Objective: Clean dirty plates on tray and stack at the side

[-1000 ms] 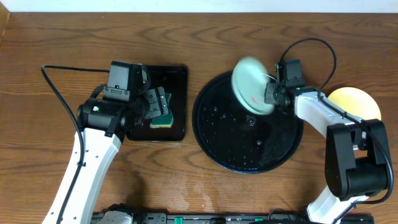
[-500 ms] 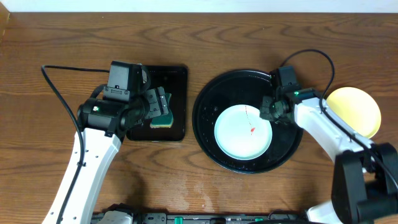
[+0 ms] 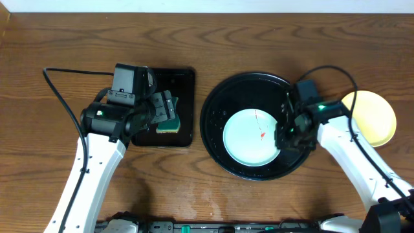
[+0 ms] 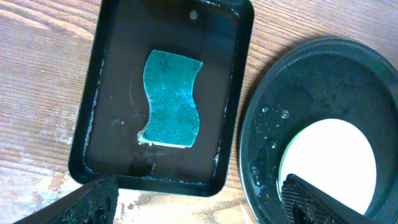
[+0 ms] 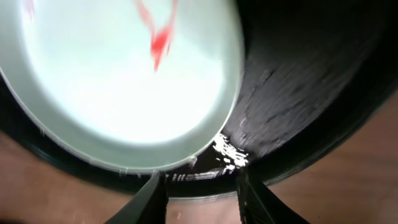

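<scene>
One mint plate (image 3: 252, 137) lies flat in the round tray (image 3: 217, 107), smears (image 3: 262, 135) up, just left of the right claw (image 3: 283, 133), its jaws parted on nothing. The left claw (image 3: 163, 111), spread wide, hovers over the sponge (image 4: 171, 99), likely the nearer arm for wiping.

Teal sponge (image 4: 171, 99) in rectangular black tray (image 4: 112, 134), wooden table (image 3: 194, 184)
</scene>
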Controlling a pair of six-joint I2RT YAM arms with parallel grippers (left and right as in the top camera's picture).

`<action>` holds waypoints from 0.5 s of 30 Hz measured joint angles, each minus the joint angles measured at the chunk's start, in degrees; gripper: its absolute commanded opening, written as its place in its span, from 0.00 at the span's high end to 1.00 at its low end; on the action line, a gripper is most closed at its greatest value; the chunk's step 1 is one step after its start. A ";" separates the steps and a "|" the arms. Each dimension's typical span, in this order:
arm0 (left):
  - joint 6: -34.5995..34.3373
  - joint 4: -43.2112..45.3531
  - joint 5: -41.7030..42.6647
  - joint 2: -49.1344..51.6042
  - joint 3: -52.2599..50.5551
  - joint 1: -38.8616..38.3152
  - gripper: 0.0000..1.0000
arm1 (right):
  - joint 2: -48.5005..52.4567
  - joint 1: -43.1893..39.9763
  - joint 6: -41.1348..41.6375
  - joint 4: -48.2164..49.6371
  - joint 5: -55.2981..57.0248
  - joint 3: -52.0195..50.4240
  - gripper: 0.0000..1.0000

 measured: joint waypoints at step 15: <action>0.00 0.00 0.00 0.00 0.00 0.00 0.15 | 0.11 6.16 10.21 22.36 -1.40 -16.94 0.99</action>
